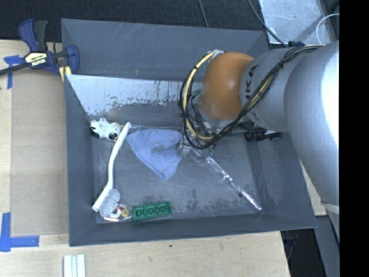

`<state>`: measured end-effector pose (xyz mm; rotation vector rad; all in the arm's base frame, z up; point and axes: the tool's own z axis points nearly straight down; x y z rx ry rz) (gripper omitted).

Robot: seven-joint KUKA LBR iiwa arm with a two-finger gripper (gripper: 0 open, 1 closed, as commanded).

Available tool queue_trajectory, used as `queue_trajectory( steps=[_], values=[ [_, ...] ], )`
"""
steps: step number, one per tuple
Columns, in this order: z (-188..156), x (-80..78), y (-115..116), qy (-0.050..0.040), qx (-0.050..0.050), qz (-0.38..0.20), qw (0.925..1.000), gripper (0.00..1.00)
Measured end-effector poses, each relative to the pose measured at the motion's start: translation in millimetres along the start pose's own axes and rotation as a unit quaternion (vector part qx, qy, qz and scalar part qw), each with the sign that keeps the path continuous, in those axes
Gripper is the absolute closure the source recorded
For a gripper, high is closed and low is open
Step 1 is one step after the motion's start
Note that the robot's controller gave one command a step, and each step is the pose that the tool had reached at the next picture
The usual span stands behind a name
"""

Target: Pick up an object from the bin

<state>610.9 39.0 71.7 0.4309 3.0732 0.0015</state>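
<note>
Orange wrist cover [223, 86], gripper [189, 147] just right of blue cloth [154, 152]

The orange cover [225, 91] and its cables sit right on top of the gripper [186, 149], so most of it is buried. It also hides the right edge of the blue cloth [154, 153]. The grey arm [311, 108] gets cut off on the right and covers the bin [81, 172] wall there. The black-and-white thing [104, 130] at far left looks like a toy cow. The colourful bit [120, 212] under the white brush [115, 160] head, near left, is too tiny to name.
</note>
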Motion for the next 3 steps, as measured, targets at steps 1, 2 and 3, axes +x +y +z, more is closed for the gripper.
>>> queue_trajectory(
  steps=[1, 2, 3],
  values=[
    [0, 0.0, 0, 0.0, 0.0, 0.0, 1.0, 1.0],
    [-25, -4.2, 3, -0.0029, -0.001, -0.011, 0.9999, 1.0],
    [-44, -0.1, 1, 0.0042, 0.001, -0.011, 0.9999, 1.0]
  ],
)
